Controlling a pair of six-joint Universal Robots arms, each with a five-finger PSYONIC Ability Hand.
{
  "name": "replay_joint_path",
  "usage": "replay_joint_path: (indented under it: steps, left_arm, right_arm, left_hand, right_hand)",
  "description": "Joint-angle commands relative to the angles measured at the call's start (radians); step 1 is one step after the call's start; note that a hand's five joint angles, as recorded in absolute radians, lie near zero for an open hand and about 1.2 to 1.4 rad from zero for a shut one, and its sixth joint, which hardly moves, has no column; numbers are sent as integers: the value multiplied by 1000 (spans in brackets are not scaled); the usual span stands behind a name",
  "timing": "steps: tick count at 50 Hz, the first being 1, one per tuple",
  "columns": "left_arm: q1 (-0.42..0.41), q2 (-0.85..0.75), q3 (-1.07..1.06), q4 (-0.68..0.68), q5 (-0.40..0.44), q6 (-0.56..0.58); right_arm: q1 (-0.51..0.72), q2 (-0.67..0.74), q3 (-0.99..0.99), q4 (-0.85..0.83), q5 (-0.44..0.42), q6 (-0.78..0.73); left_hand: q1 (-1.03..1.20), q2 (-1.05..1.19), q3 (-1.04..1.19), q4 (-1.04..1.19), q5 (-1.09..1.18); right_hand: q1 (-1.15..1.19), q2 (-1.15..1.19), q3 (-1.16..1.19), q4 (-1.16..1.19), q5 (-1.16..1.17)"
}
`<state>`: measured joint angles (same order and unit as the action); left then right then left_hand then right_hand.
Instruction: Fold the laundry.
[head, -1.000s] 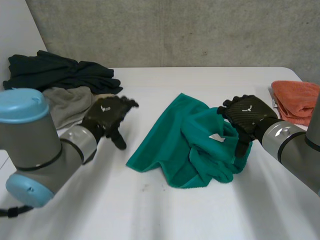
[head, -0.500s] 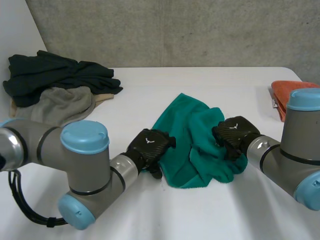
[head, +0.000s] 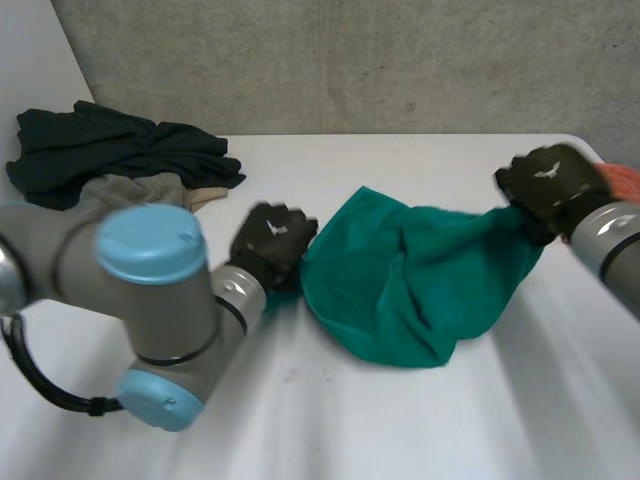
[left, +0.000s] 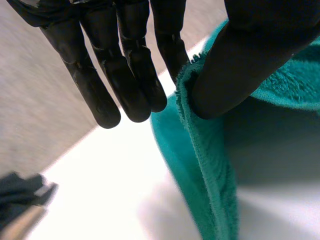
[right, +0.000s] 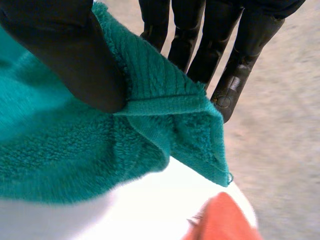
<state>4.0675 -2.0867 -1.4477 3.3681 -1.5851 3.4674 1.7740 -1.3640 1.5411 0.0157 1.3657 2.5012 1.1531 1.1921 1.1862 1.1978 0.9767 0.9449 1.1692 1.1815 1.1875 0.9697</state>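
One green towel (head: 410, 290) is pinched at two opposite ends, left by the left hand (head: 270, 240), right by the right hand (head: 548, 182).

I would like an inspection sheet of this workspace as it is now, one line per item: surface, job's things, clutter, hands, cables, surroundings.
Surface: white table, holding all the laundry.
Job's things: teal towel stretched between both hands; dark clothes pile and grey garment at the far left corner; orange cloth beside the right hand.
Clutter: nothing seen.
Hands: left hand pinches a towel edge between thumb and fingers; right hand pinches the towel near a corner the same way.
Cables: nothing seen among the laundry.
Surroundings: concrete wall behind the table.
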Motion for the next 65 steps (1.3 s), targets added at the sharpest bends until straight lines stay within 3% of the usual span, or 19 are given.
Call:
replay_joint_path:
  steps: [1, 6, 11, 23, 26, 27, 31, 37, 45, 50, 57, 58, 59, 62, 65]
  left_arm:
    - [50, 258, -98, 16, 0, -2]
    - [102, 372, -173, 33, 5, 4]
    - [145, 373, -224, 30, 7, 7]
    - [174, 180, -211, 36, 56, 6]
    - [172, 171, -204, 37, 56, 2]
    - [172, 171, -204, 37, 56, 2]
    - [172, 172, -203, 37, 56, 4]
    - [169, 201, -212, 36, 56, 6]
    - [169, 272, -247, 37, 56, 4]
    - [171, 274, -252, 37, 56, 4]
    - [186, 269, -229, 45, 56, 6]
    - [191, 267, -223, 48, 56, 6]
    - [194, 263, -215, 51, 56, 6]
    - [195, 246, -177, 76, 56, 9]
    - [197, 183, -90, 114, 56, 13]
  right_arm:
    - [-70, -99, -30, 73, 12, -168]
    - [-79, -101, -29, 171, 15, -260]
    - [-79, -75, -12, 263, 18, -372]
    - [-77, 102, 47, 371, 111, -510]
    - [-80, 95, 54, 418, 105, -558]
    - [-79, 95, 48, 417, 104, -559]
    - [-67, 80, -27, 345, 92, -498]
    - [7, 46, -174, 308, 23, -273]
    - [87, 242, -320, 331, -85, -125]
    - [165, 394, -403, 349, -63, -122]
    - [193, 534, -456, 348, 55, -148]
    - [193, 543, -464, 346, 65, -157]
    - [194, 556, -481, 339, 79, -177]
    - [196, 562, -516, 325, 92, -182]
    - [200, 554, -588, 230, 98, -144]
  left_hand:
    - [243, 204, 210, 198, 245]
    - [243, 204, 210, 198, 245]
    - [243, 204, 210, 198, 245]
    - [243, 204, 210, 198, 245]
    - [243, 204, 210, 198, 245]
    - [243, 204, 210, 198, 245]
    - [243, 204, 210, 198, 245]
    - [243, 204, 210, 198, 245]
    - [243, 204, 210, 198, 245]
    - [243, 204, 210, 198, 245]
    - [243, 204, 210, 198, 245]
    - [243, 204, 210, 198, 245]
    - [243, 204, 210, 198, 245]
    - [243, 204, 210, 198, 245]
    - [243, 204, 210, 198, 245]
  right_hand:
    - [451, 227, 215, 209, 252]
    - [451, 227, 215, 209, 252]
    - [451, 227, 215, 209, 252]
    - [451, 227, 215, 209, 252]
    - [-759, -984, -996, -1002, -959]
    - [-770, -995, -1007, -1013, -970]
    - [-770, -995, -1007, -1013, -970]
    - [-770, -995, -1007, -1013, -970]
    - [-770, -995, -1007, -1013, -970]
    - [-770, -995, -1007, -1013, -970]
    - [-740, -965, -977, -983, -940]
    - [-626, -851, -863, -869, -826]
    - [-265, -489, -501, -507, -464]
    - [449, 225, 213, 207, 250]
    - [451, 227, 215, 209, 252]
